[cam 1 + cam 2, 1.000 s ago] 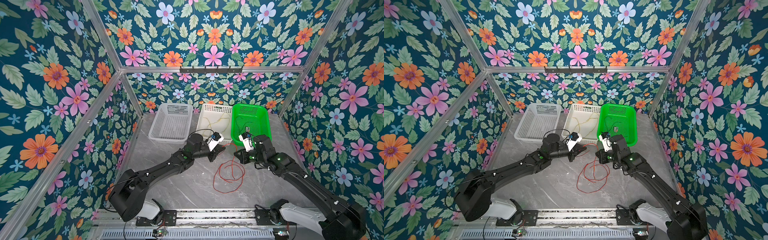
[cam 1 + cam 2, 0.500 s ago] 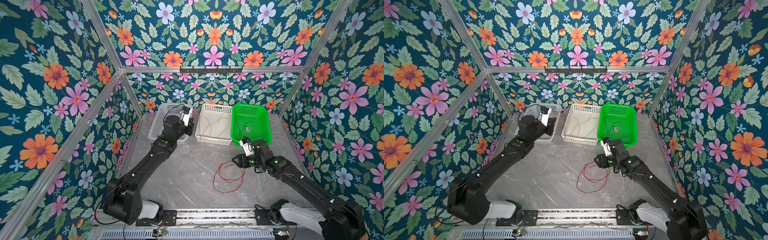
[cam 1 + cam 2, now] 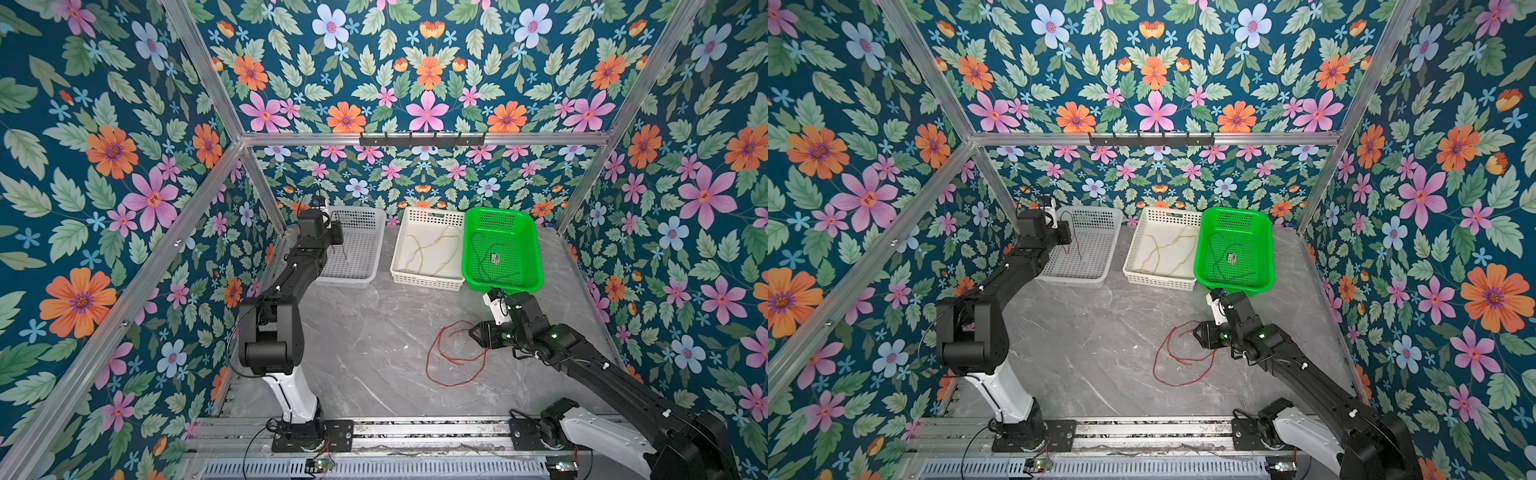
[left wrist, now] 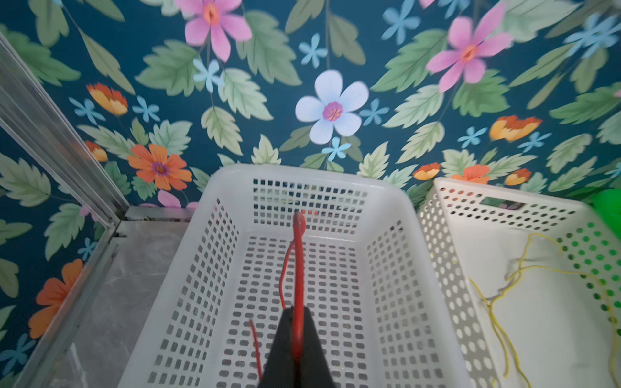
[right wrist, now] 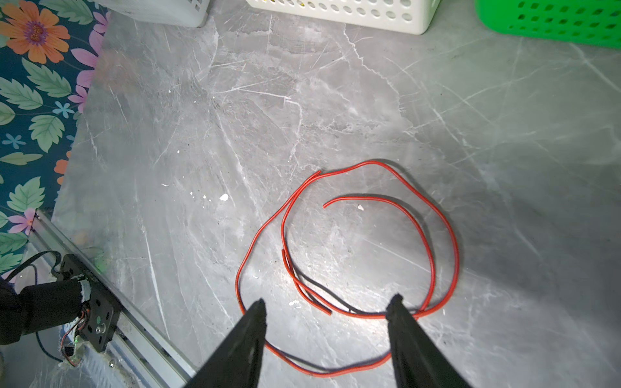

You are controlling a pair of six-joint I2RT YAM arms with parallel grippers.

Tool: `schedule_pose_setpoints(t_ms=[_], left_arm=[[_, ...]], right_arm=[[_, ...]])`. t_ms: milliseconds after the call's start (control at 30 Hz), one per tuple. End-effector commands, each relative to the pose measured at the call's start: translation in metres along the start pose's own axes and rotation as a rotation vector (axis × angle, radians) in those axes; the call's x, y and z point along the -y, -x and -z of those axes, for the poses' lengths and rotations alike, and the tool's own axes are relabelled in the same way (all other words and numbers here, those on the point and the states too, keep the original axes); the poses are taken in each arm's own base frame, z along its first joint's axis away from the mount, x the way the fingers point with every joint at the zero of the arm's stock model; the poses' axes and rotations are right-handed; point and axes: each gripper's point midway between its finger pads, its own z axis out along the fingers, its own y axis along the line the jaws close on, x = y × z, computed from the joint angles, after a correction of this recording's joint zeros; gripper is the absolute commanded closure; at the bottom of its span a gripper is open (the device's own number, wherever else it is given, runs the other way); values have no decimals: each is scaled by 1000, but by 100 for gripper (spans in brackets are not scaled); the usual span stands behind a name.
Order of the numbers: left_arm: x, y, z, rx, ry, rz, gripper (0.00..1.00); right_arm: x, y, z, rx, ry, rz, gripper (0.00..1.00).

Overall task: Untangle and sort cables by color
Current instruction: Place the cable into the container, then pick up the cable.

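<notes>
The left jaws are pinching a red cable (image 4: pixel 298 262) over the far left white basket (image 4: pixel 302 171) so it can drop in, and the right jaws are hanging wide apart above more red cables (image 5: pixel 369 163) on the surface (image 5: pixel 336 100).

**Open gripper over red cables on a grey table**

The right gripper (image 5: pixel 328 300) hangs over a grey, marble-patterned table (image 5: pixel 336 84), its 2 black jaws spread wide. Red cables (image 5: pixel 373 163) lie on the table in loose, overlapping loops. One stretch runs across the gap between the jaws and passes behind both tips. Neither tip touches a cable. Several loose cable ends show inside the loops.

Beyond the cables, only the lower walls of 3 baskets show, in a row: a white basket (image 5: pixel 161 10), a cream basket (image 5: pixel 353 13) and a green basket (image 5: pixel 554 20). A floral wall (image 5: pixel 33 84) borders the table. A metal rail (image 5: pixel 141 336) carries a black plate (image 5: pixel 97 312).
</notes>
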Motion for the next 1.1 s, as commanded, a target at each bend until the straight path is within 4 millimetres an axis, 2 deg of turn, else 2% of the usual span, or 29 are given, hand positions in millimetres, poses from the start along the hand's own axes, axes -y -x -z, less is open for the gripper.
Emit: schedule_pose_setpoints(t_ms=[0, 100, 167, 300, 333, 433, 500, 633, 733, 800, 900, 1067], left_arm=[[8, -1, -20, 7, -65, 46, 100], [7, -15, -35, -18, -80, 73, 100], [9, -22, -39, -28, -98, 89, 93], [18, -29, -35, -26, -162, 118, 60], [21, -28, -32, -17, -180, 125, 40], [30, -25, -26, -9, -229, 127, 1], [34, -18, -18, 5, -248, 125, 0], [48, 5, 13, 72, -315, 114, 0], [54, 14, 43, 106, -337, 108, 0], [55, 12, 61, 116, -338, 106, 0], [55, 5, 85, 122, -329, 108, 0], [57, -14, 119, 108, -341, 121, 0]], right_arm=[[2, 0, 2, 9, -11, -14, 41], [3, -3, 3, 5, -15, -16, 41], [3, -5, 2, 0, -12, -19, 41], [4, -11, -4, -23, -5, -26, 40], [4, -12, -7, -32, 1, -29, 40], [0, -15, -16, -59, 36, -38, 40], [-5, -16, -20, -77, 66, -40, 40], [-23, -20, -25, -131, 139, 18, 41], [-38, -40, -32, -258, 129, 156, 41], [-38, -53, -38, -349, 85, 211, 42], [-42, -62, -51, -422, 84, 228, 44], [-33, -65, -65, -497, -15, 275, 44]])
